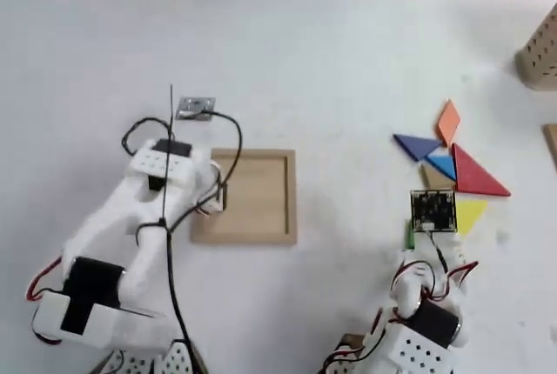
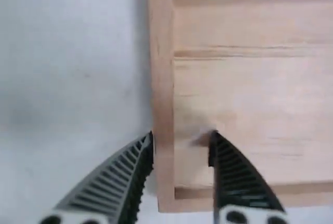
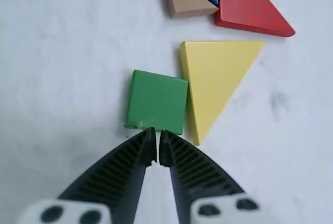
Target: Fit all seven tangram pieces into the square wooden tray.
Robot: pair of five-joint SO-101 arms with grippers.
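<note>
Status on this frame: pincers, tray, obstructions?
Left pincer open, straddling rim of square wooden tray. Right pincer shut, tips at edge of green wooden square. Tray holds nothing. Yellow wooden triangle close beside green square.

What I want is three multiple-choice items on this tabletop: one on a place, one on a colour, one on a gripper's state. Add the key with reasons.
1. Where do the tangram pieces lie?
A) in the tray
B) on the table, apart from the tray
C) on an arm

2. What colour is the piece just before the right gripper?
A) red
B) green
C) orange

3. How is the right gripper?
A) wide open
B) shut on a piece
C) shut, holding nothing

1 B: the high view shows them clustered on the table, off to the tray's side.
2 B: the green square lies at its tips.
3 C: its fingers meet with nothing between.
</note>
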